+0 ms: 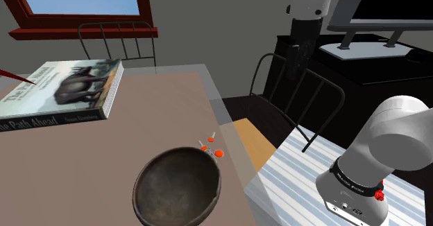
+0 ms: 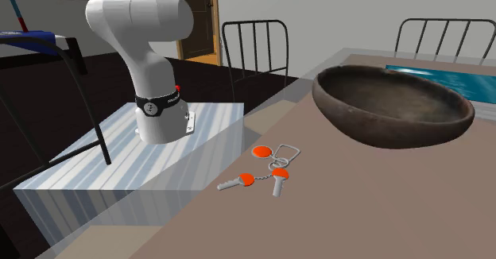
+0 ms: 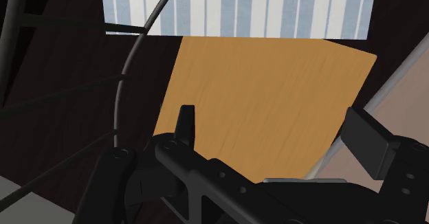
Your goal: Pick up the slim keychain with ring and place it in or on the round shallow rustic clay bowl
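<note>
The keychain [image 1: 211,147] is a ring with orange-headed keys, lying on the brown table [image 1: 90,162] near its edge on the stand's side. Just beside it sits the dark, round shallow bowl [image 1: 177,186], upright and empty. In the second exterior view the keychain [image 2: 266,170] lies in front of the bowl [image 2: 393,106]. My black gripper [image 1: 302,64] hangs high above a wire chair, off the table and well away from the keychain. In the wrist view the gripper [image 3: 275,133] is open, its fingers [image 3: 184,123] apart over the chair's orange wooden seat [image 3: 268,92], holding nothing.
A thick book [image 1: 62,89] lies at the table's far end. Wire chairs [image 1: 298,100] stand between table and stand, and another [image 1: 118,41] under the window. The striped stand [image 2: 135,162] carries the arm's base [image 2: 155,59]. A screen [image 1: 388,10] sits on a dark cabinet behind.
</note>
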`<state>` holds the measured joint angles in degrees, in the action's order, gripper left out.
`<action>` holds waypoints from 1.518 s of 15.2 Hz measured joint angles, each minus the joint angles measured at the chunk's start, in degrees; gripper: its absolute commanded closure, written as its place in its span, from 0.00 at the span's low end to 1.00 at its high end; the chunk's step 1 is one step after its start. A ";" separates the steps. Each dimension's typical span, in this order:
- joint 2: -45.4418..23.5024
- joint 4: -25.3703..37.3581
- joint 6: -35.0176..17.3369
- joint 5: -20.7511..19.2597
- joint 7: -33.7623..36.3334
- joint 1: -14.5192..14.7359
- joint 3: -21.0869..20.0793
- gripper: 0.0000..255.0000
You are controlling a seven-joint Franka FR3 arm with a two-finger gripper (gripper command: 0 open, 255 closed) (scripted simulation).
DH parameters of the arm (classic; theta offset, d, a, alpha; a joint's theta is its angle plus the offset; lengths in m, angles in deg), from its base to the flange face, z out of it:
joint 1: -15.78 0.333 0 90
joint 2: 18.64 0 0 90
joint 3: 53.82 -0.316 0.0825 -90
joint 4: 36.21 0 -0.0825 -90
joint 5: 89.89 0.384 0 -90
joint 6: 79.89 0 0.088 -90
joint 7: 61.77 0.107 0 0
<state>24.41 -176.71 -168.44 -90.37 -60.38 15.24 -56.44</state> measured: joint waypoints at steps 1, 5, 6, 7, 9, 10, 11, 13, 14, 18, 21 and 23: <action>0.00 0.00 0.00 0.00 0.00 0.00 0.00 0.00; -1.53 -1.44 -3.44 3.08 4.81 1.35 -3.71 0.00; -2.54 -1.65 -4.82 4.01 6.37 1.74 -4.94 0.00; -2.93 -2.29 -6.07 4.91 7.84 2.16 -6.08 0.00; -4.86 -2.28 -8.40 6.47 10.71 2.80 -8.30 0.00; -5.56 -2.63 -9.68 7.19 12.08 3.12 -9.36 0.00; -6.63 -2.89 -11.23 8.02 13.67 3.52 -10.67 0.00; -8.66 -2.78 -13.70 9.49 16.82 4.25 -13.16 0.00; -10.20 -2.26 -14.99 9.86 18.16 4.33 -14.20 0.00; -16.93 -0.33 -20.80 11.16 24.45 4.89 -19.14 0.00; -22.90 2.26 -24.91 10.88 29.57 4.95 -22.79 0.00; -26.57 3.93 -27.27 9.98 32.57 4.72 -24.61 0.00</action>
<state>-2.16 -172.78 -195.71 -80.38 -27.81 19.96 -81.05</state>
